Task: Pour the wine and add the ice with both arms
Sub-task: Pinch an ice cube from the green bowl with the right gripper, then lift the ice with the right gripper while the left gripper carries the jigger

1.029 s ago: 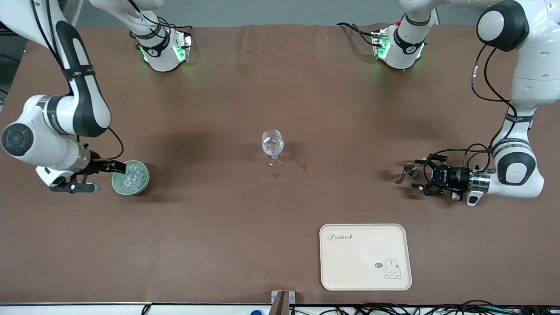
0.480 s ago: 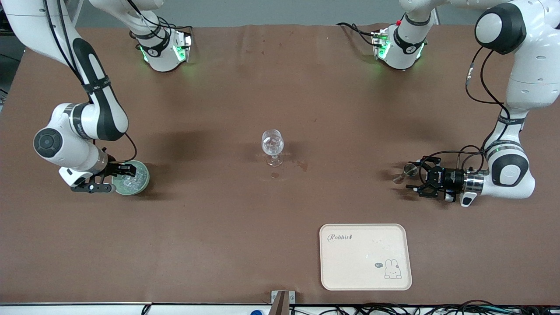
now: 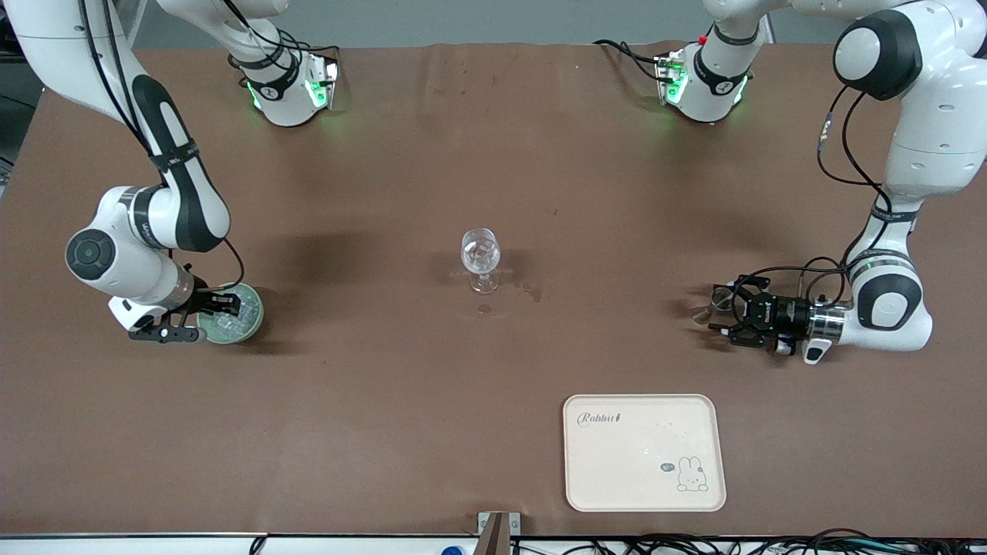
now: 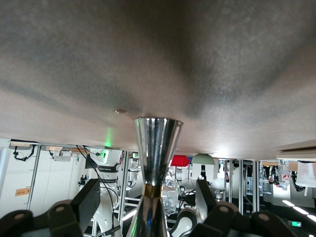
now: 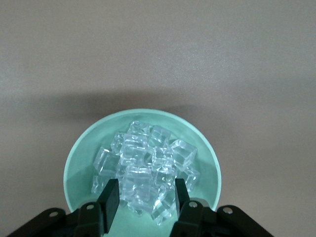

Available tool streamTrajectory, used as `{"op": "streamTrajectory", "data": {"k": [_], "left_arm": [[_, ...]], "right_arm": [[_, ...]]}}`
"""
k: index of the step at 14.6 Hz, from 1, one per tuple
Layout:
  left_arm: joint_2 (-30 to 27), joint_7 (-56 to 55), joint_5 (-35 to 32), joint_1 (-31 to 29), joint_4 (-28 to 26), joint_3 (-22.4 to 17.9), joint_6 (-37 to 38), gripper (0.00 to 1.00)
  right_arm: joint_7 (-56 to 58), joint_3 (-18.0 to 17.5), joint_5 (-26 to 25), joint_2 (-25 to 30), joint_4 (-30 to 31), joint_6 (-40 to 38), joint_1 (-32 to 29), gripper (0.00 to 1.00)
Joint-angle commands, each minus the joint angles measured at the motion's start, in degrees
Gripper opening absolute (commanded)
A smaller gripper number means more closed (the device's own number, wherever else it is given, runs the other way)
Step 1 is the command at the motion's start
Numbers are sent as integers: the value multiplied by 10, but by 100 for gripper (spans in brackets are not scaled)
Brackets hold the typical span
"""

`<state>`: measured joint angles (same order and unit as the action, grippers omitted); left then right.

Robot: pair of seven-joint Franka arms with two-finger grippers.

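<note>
Nearest the front camera, toward the left arm's end of the table (image 3: 370, 416): a flat cream tray (image 3: 617, 470), rounded corners, small rabbit print, matte.

Farther back, at that same end: left arm folded low, forearm lying level just above the brown tabletop, wrist turned sideways. Left gripper (image 3: 719, 310) set astride a metal jigger (image 4: 155, 148); fingers (image 4: 89, 200) wide, one on either side of the narrow waist, with a gap showing on both. Polished steel, hourglass form, flaring cone mouth, standing on the table.

At the right arm's end, about as far from the camera: right arm bent sharply at the elbow, wrist pointing down into a pale green bowl (image 5: 79, 158). Right gripper (image 5: 144, 195) dipped in at the rim, black fingers (image 5: 111, 197) about half open with cubes between them; whether a cube is truly gripped cannot be told. Bowl round, smooth, matte. Ice (image 5: 148, 153) heaped inside it: small clear glassy cubes, edges catching light.

Farther still, mid-table: a clear stemmed glass (image 3: 480, 254), upright, a few cubes in it, with dark wet spots on the cloth beside its foot.
</note>
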<state>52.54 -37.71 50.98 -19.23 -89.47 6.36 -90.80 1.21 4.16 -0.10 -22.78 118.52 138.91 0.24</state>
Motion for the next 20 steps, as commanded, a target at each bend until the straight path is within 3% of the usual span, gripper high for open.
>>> {"op": "streamTrajectory", "data": {"k": [1,5,9,11,14,20], "left_arm": [[6,13,15,2,3,-1,1,83],[6,13,15,1,4,-1,1,73],[6,14,15,1,4,-1,1,63],[6,14,15,1,4,0,1,54],[6,15,28,1,4,0,2,43],[3,7,28,4,8,3,2,11]], "right_arm": [[-9,-1,13,-6,8,21,2,54],[-9,-1,13,-8,8,21,2,50],[-11,-1,13,-6,8,14,2,20],[-11,-1,13,0,7,8,3,12],[-11,0,13,18,1,-7,2,8],[-10,0,12,63,-75,-122,0,6]]}}
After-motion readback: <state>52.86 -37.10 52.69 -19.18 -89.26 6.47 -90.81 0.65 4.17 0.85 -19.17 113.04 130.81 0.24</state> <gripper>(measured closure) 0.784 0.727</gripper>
